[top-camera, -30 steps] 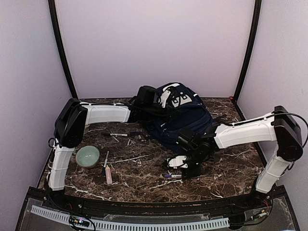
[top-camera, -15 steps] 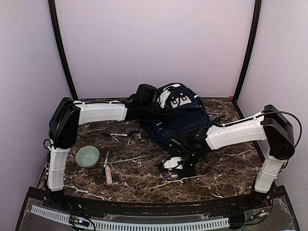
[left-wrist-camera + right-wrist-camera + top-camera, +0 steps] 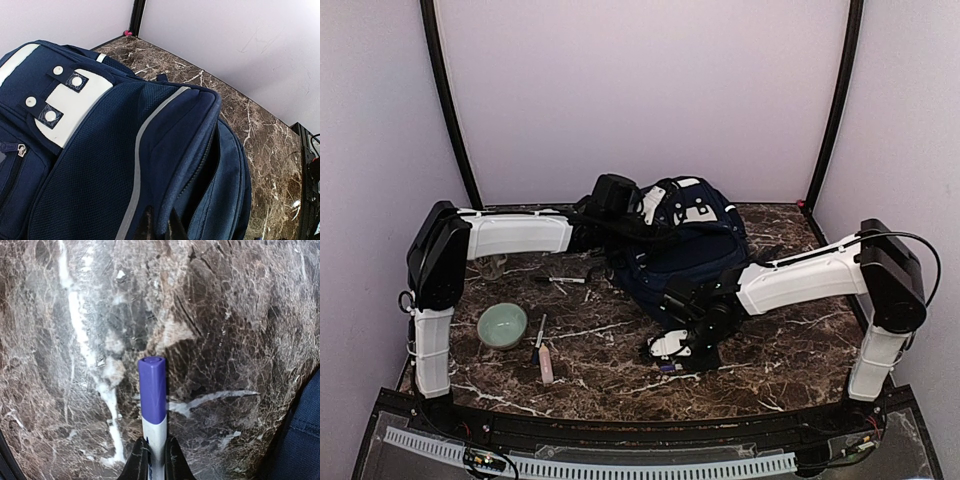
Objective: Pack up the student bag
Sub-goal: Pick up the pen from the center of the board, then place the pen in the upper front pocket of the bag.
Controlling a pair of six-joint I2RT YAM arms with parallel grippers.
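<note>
Grab step: right gripper [image 3: 155,454] clamped on a purple-capped marker [image 3: 152,385] near the tabletop [image 3: 790,350] front, left gripper [image 3: 160,227] pinching the backpack [image 3: 692,250] flap at the far edge; next it likely needs lifting into that opening.

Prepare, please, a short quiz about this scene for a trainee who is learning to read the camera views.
1. True or false: the right tool is closed on a marker with a purple cap.
2. Choose one. The left tool pinches: A) a notebook; B) a fabric edge of the student bag; C) a cup.
3. Short answer: in the top view, does the green bowl lie on the robot's left or the robot's right of the student bag?

Key: 1 true; 2 B; 3 left.
</note>
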